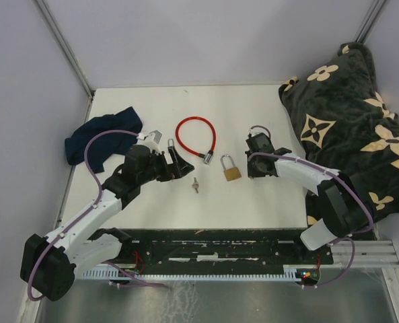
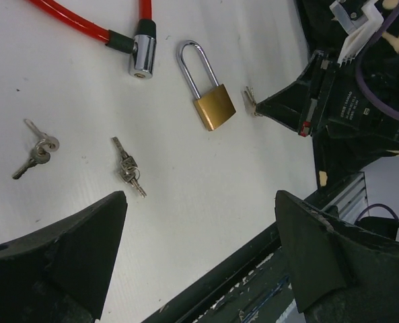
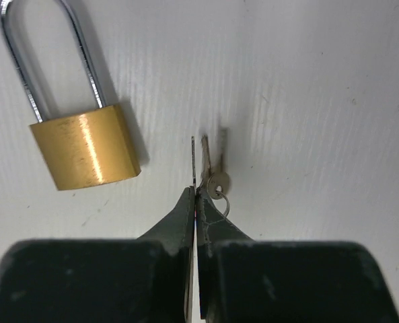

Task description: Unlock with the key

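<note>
A brass padlock (image 1: 230, 171) with its steel shackle closed lies on the white table; it also shows in the left wrist view (image 2: 212, 104) and the right wrist view (image 3: 85, 151). My right gripper (image 3: 195, 192) is shut on a thin key (image 3: 194, 158) of a small key bunch, and a second key (image 3: 218, 182) hangs beside it on the ring. The key tip points past the padlock's right side, apart from it. My right gripper (image 1: 248, 167) sits just right of the padlock. My left gripper (image 2: 200, 202) is open and empty, left of the padlock (image 1: 175, 165).
A red cable lock (image 1: 196, 134) lies behind the padlock. Two more key bunches lie on the table (image 2: 128, 168) (image 2: 36, 151). A blue cloth (image 1: 101, 131) is at the left, and a dark flowered blanket (image 1: 350, 108) at the right.
</note>
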Robot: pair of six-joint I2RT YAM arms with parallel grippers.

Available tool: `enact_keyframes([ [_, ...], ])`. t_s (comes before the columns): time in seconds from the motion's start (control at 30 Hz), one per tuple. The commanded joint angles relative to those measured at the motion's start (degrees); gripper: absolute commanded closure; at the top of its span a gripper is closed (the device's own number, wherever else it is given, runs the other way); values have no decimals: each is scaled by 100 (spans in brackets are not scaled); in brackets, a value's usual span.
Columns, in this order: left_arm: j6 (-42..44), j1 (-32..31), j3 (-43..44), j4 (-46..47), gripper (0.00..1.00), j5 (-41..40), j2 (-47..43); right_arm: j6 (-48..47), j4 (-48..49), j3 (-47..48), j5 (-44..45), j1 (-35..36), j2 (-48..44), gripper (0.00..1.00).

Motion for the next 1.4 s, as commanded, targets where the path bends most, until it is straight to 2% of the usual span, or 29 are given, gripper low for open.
enact_keyframes([
  [0.0,-413,-23,-20,734,4,462,201,17,134,-251,-218,69,-599,97],
  [0.2,-709,-40,-147,1292,5,680,566,19,458,-538,-423,224,-1269,98],
  [0.37,-906,-64,-208,1683,6,870,846,-18,440,-575,-537,314,-1361,98],
  [0.57,-1380,-147,-247,2068,6,967,1222,-37,1027,-898,-855,603,-1710,98],
  [0.9,-2464,-302,-43,2184,14,676,2011,-393,1887,-1188,-132,1518,-2294,98],
  [1.37,-2756,-737,473,2244,21,614,2784,-903,2218,-1051,942,2722,-2065,98],
])
